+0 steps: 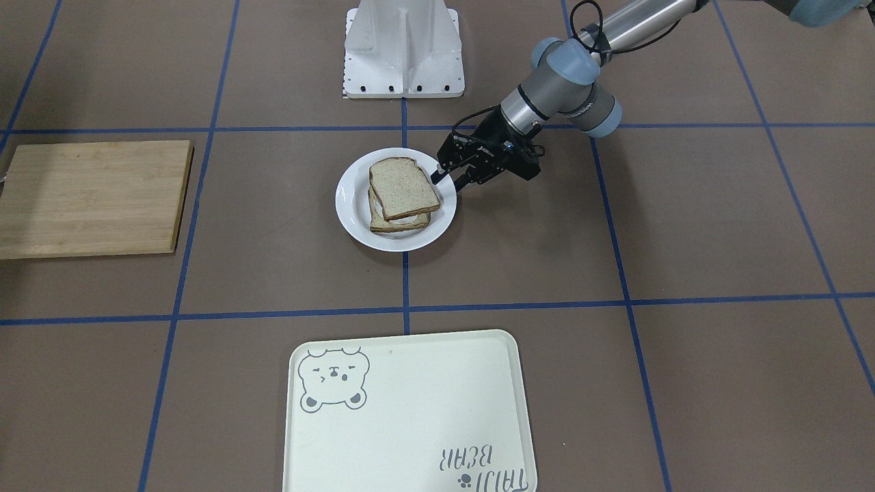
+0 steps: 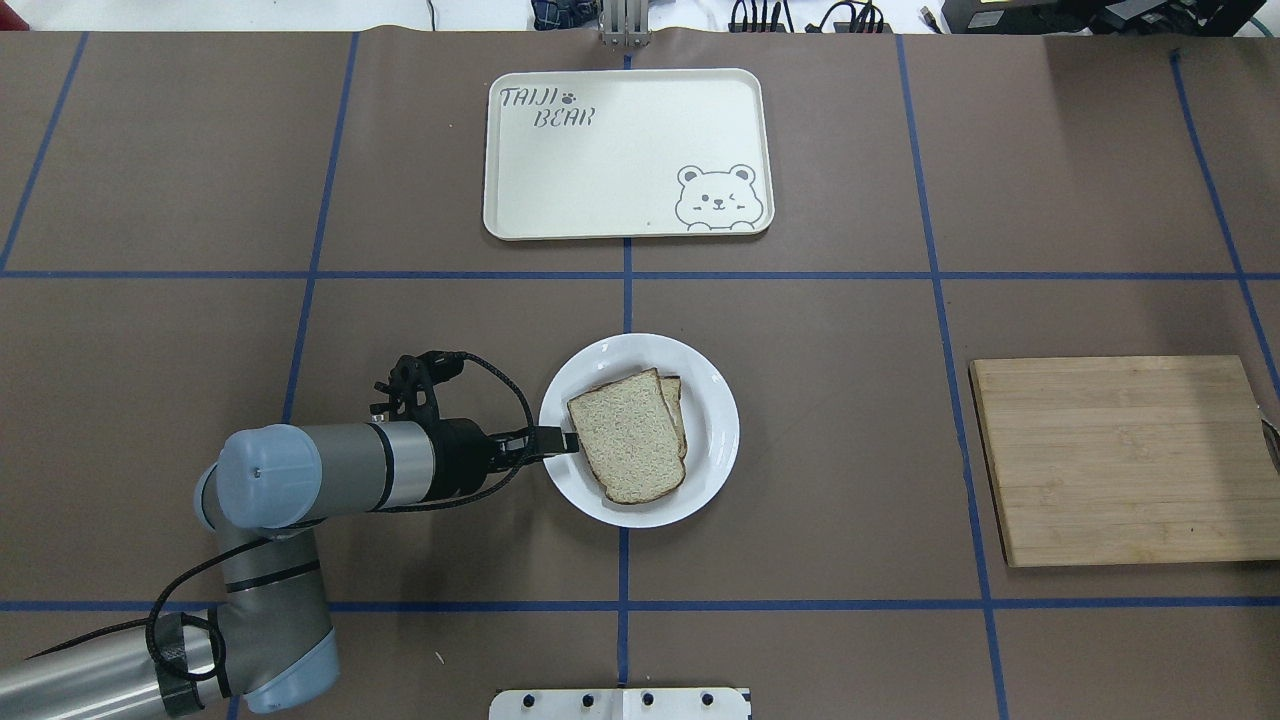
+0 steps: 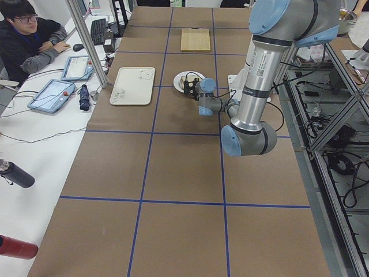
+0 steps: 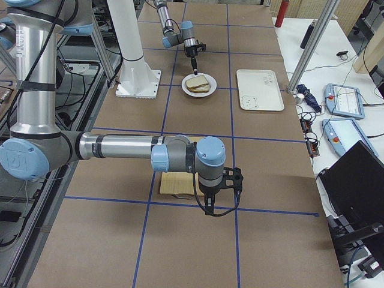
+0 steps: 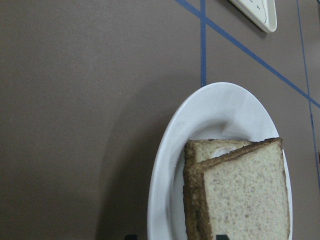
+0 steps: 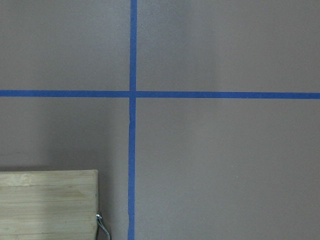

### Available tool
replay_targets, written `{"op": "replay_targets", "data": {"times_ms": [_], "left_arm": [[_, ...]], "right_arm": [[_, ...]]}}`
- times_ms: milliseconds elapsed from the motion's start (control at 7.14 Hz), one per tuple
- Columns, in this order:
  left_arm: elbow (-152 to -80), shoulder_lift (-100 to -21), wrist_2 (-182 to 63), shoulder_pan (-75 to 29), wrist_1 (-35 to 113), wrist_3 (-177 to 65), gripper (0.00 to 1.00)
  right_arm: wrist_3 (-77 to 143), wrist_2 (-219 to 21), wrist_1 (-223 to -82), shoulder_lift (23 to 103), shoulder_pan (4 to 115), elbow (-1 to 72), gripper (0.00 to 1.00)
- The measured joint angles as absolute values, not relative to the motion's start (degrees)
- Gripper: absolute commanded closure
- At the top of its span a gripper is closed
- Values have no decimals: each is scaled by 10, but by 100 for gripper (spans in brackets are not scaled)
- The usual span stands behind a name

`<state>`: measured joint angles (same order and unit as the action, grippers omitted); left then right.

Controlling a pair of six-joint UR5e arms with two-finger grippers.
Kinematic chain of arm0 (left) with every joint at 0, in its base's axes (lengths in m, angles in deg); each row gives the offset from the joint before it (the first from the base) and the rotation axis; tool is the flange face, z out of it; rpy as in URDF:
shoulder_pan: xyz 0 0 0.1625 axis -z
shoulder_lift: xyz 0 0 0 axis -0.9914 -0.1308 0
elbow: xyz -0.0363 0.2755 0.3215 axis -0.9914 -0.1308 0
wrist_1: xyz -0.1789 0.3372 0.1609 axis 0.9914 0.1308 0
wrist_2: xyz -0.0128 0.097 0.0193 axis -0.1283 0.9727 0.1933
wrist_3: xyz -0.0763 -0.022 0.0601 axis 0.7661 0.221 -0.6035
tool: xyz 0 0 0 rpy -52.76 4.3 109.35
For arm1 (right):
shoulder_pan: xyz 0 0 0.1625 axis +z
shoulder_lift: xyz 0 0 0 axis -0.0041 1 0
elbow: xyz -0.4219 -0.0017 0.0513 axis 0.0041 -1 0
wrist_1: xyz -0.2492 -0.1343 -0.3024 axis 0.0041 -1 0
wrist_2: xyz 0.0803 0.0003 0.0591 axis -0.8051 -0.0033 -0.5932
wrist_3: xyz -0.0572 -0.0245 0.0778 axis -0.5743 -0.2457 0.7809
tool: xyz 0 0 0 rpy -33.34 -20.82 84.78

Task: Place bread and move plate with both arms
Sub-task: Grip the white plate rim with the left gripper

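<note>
**Front-facing view.** The white plate (image 1: 350,205) sits at frame centre on the brown table cover. The plain bread slice (image 1: 405,186) lies on it, stacked askew on a second slice (image 1: 398,224). The left gripper (image 1: 446,183) enters from the upper right and sits at the plate's right rim. Its fingers are spread, with a clear gap between them. One fingertip is just beside the bread's upper right corner; I cannot tell whether it touches. The bear tray (image 1: 410,417) is at lower centre, well apart from the plate. The bamboo cutting board (image 1: 92,198) is at far left.

**Overhead view.** The left gripper reaches in from the left, its tip at the plate's left rim, against or just short of the bread's left edge. From above the fingers read as a single dark bar.

**Exterior left view.** The plate shows small at upper centre, with the left gripper right beside it.

**Exterior right view.** The right gripper (image 4: 217,195) is at lower centre, pointing down beside the cutting board and well apart from the plate and bread. Its opening cannot be judged.

**Left wrist view.** Two dark fingertips show at the bottom edge. One is left of the plate rim against bare table, the other in front of the bread. The rim and the crust lie between them.

**Right wrist view.** A board corner is at lower left, and a blue tape cross (image 6: 132,94) at upper centre. No fingers are visible.
</note>
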<state>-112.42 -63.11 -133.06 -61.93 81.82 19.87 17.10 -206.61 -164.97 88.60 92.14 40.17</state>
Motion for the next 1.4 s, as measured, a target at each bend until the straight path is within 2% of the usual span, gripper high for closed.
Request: {"op": "replay_targets", "data": {"times_ms": [280,560,980,1260,1400], "left_arm": [[-1118,-633,-1331,-620,828,199,70],[-1115,-635,-1331,-620,830,198,64],[-1095,-641,-1331,-621,848,197,67],[-1086,-652,-1331,-621,857,198,100],[-1085,-657,-1331,-622,858,199,100]], "right_arm": [[172,-2066,-1650,886,921,401,0],[171,-2066,-1650,886,921,401,0],[171,-2066,-1650,886,921,401,0],[172,-2066,-1650,886,921,401,0],[172,-2066,-1650,886,921,401,0]]}}
